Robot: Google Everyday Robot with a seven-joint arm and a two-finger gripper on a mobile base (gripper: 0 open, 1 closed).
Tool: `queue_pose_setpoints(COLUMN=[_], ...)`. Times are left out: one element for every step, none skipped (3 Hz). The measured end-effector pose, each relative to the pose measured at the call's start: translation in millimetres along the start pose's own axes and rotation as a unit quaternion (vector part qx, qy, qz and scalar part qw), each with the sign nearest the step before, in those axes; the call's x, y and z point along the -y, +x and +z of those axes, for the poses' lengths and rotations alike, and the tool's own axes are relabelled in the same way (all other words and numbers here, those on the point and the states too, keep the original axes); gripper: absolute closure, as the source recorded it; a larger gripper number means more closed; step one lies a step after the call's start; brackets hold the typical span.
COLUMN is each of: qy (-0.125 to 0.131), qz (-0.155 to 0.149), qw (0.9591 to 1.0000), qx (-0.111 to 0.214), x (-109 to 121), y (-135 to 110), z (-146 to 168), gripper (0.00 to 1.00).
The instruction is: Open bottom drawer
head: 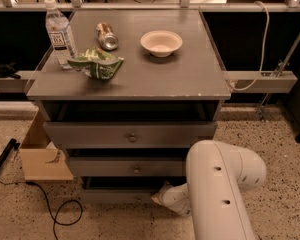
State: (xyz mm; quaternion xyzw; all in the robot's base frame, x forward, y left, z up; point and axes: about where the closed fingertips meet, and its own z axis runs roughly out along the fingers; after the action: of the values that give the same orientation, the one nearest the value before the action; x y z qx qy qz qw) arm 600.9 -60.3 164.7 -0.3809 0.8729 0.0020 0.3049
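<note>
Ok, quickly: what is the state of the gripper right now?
Gripper: low down, at the right part of the bottom drawer front; whether it is open, closed or holding anything cannot be told.

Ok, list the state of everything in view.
water bottle: upright, capped.
can: on its side.
bowl: upright, empty.
chip bag: crumpled, lying flat.
top drawer: looks shut.
middle drawer: looks shut.
bottom drawer: looks shut, not yet pulled.
gripper: low at the bottom drawer's front, right of centre.

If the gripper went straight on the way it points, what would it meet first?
Likely the narrow grey wooden bottom drawer front; the gripper sits low by its right part, pointing left. Depth unclear.
</note>
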Motion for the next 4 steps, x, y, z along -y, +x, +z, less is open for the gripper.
queue_pose_setpoints(qy=[0.000, 0.000, -0.012, -0.038], qz=[0.000, 0.000, -0.002, 0.007], qw=[1.0000, 1.0000, 0.9999, 0.9986], qx=[0.000, 0.000, -0.003, -0.036], x=[0.0, 0.0, -3.0, -6.3], y=[0.0, 0.0, -2.0, 12.4], z=[0.0, 0.0, -2.5, -20.5], gripper=[0.73, 0.96, 1.00, 1.00])
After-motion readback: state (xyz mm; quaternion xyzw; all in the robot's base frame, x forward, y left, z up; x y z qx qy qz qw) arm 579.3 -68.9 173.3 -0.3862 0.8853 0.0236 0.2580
